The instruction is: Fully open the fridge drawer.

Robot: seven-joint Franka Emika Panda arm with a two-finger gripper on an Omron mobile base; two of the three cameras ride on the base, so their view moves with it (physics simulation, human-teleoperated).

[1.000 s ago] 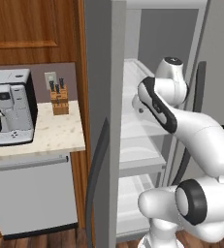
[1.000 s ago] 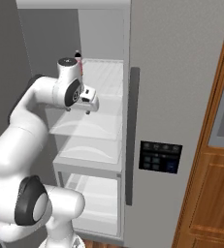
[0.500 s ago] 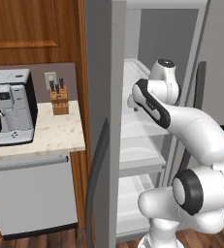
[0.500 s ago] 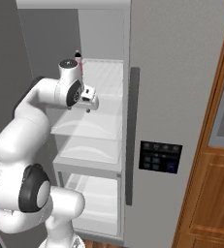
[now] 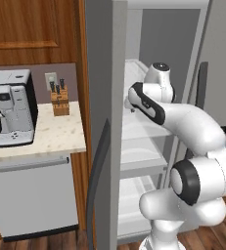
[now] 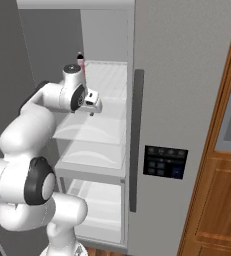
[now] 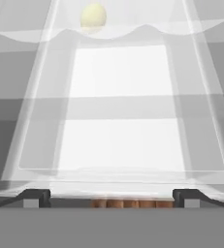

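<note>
The fridge stands open with my arm reaching inside. The fridge drawer (image 6: 94, 131) is a wide translucent whitish bin with an arched ridge across its front, at mid height; it also appears as drawer (image 5: 144, 132). My gripper (image 6: 91, 111) hangs just above its front, pointing down, seen too as gripper (image 5: 130, 106). In the hand view the drawer (image 7: 118, 145) spreads out below the gripper (image 7: 111, 196). The fingertips (image 7: 36, 195) stand wide apart at either side of the front rim, open, holding nothing.
The open left fridge door (image 5: 104, 122) stands close beside my arm. The shut right door (image 6: 187, 100) carries a dark handle (image 6: 137, 140) and control panel (image 6: 164, 162). A pink bottle (image 6: 80, 62) stands on the upper shelf. A yellowish round fruit (image 7: 93, 16) lies deep inside. Coffee machine (image 5: 11, 114) and knife block (image 5: 59, 100) sit on the counter.
My wrist and forearm have shifted slightly leftward in the left base view. The gripper has barely moved and the drawer stays where it was.
</note>
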